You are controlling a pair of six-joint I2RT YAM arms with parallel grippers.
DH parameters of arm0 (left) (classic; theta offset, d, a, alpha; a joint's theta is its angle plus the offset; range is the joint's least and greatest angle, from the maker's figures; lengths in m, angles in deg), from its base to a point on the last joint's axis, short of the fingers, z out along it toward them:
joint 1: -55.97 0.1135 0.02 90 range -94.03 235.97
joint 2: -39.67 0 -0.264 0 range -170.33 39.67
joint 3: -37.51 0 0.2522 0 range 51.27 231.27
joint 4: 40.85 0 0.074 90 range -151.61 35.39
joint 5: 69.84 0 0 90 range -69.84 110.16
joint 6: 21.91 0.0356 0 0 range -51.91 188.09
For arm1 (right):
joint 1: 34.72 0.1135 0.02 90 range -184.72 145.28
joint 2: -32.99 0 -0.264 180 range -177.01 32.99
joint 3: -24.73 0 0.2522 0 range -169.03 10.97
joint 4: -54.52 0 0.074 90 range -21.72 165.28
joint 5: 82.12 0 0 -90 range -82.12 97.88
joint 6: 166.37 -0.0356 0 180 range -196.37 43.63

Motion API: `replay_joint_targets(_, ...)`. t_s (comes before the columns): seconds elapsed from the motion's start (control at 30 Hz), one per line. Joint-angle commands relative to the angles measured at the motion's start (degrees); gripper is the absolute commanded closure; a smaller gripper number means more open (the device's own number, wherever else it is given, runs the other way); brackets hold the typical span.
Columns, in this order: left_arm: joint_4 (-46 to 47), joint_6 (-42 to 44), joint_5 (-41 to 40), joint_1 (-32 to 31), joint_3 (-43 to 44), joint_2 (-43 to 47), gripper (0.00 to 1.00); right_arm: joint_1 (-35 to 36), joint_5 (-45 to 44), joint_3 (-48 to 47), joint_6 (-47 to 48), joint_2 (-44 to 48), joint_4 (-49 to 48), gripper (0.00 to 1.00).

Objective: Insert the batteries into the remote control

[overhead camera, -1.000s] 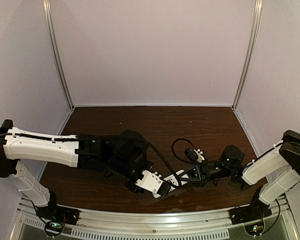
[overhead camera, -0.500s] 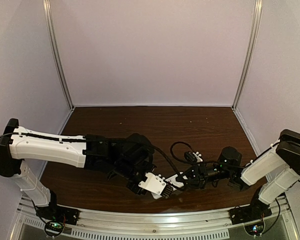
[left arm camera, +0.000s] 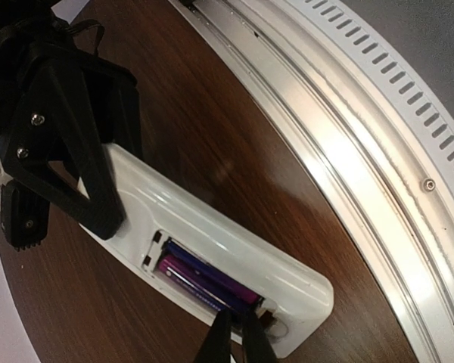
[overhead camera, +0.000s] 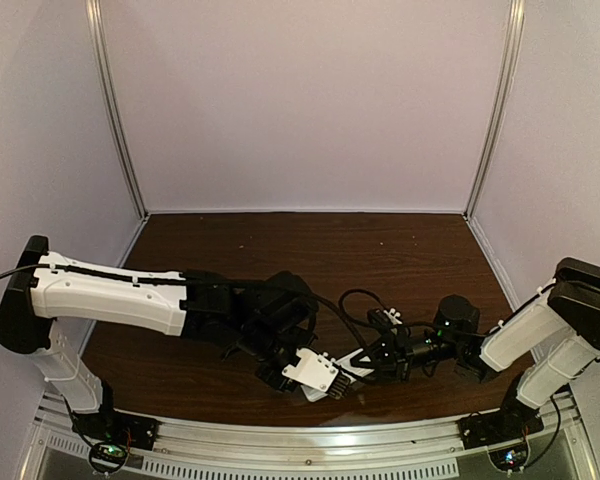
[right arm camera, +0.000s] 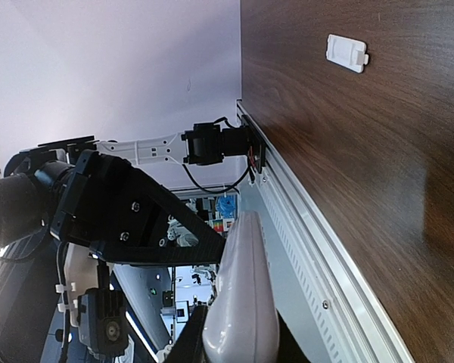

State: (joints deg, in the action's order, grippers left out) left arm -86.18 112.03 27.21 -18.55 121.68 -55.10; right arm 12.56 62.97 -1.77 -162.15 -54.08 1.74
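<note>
The white remote control [left arm camera: 212,231] lies back-up just above the table, its battery bay open. Two purple-blue batteries [left arm camera: 204,278] lie side by side in the bay. My left gripper [left arm camera: 238,336] is shut, and its fingertips rest against the near end of the batteries. My right gripper [left arm camera: 68,159] is shut on the remote's far end and holds it level. In the right wrist view the remote [right arm camera: 242,302] sits edge-on between my right gripper's fingers. From above, both grippers meet at the remote [overhead camera: 352,360] near the table's front edge.
The small white cover piece [right arm camera: 346,53] lies alone on the dark wood table [overhead camera: 310,250]. The metal front rail [left arm camera: 363,144] runs close beside the remote. Grey walls enclose the back and sides.
The left arm has moved slightly down, keeping its gripper at the remote. The right gripper has shifted slightly down with the remote.
</note>
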Motion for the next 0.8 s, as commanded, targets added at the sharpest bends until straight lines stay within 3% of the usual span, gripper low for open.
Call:
replay_joint_targets(0.0,5.22,-0.77,-2.92,0.17,2.12,-3.41,0.93,2.37,2.88,-1.77,-1.38,1.41,-26.21,1.00)
replay_joint_targets(0.47,3.74,0.98,-6.08,-1.61,2.93,-5.71,0.89,2.37,2.39,-1.90,-3.71,1.04,-29.83,1.00)
replay_joint_targets(0.77,2.76,2.95,-6.01,-2.83,3.43,-6.44,0.96,2.37,2.28,-2.50,-3.55,1.50,-29.27,1.00)
